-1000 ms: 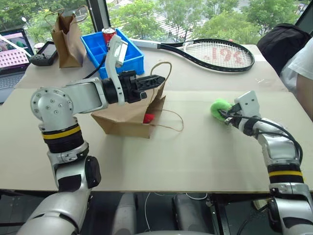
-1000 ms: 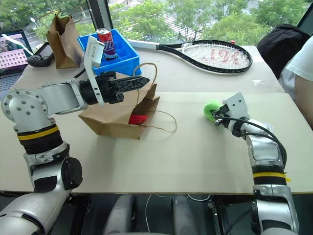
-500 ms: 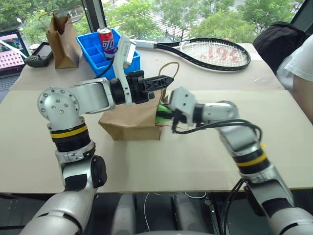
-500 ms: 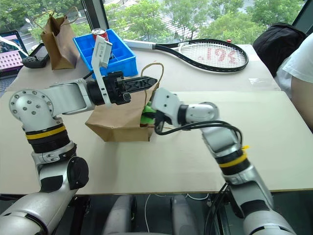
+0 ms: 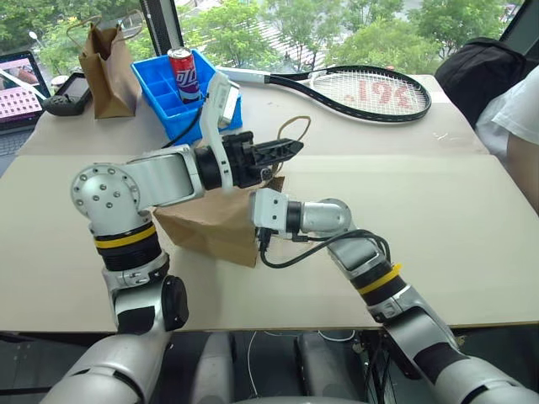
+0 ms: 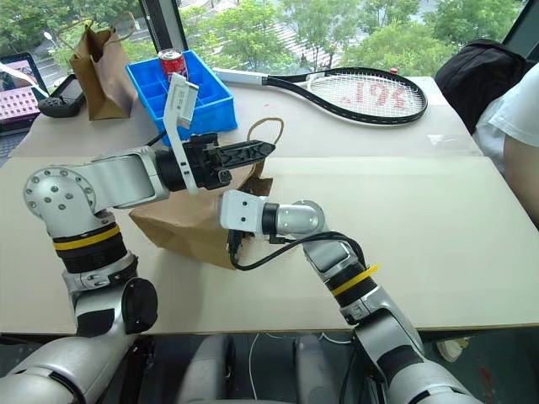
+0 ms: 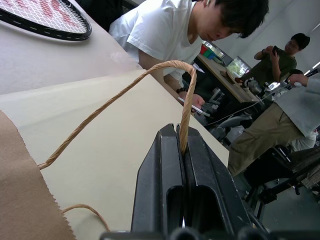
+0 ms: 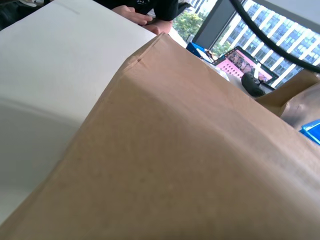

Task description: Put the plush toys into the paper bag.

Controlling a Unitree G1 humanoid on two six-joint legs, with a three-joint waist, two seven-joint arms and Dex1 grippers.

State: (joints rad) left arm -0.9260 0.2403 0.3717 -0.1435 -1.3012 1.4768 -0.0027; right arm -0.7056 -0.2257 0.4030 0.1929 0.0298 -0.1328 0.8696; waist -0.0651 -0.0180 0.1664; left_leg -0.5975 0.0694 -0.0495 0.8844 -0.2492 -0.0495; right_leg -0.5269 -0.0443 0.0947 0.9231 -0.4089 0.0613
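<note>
Left wrist view: left end effector point(image 7: 182, 150) pinching bag handle point(image 7: 125, 90), keep lifted.
Right end effector: hidden behind paper bag point(image 5: 215, 227), can't tell; drop plush deep.

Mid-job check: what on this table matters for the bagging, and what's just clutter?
In play: paper bag, its cord handle pinched by the left gripper, right gripper at its mouth.
Clutter: tennis racket, blue bin, soda can, narrower paper bag, laptop, backpack.
</note>
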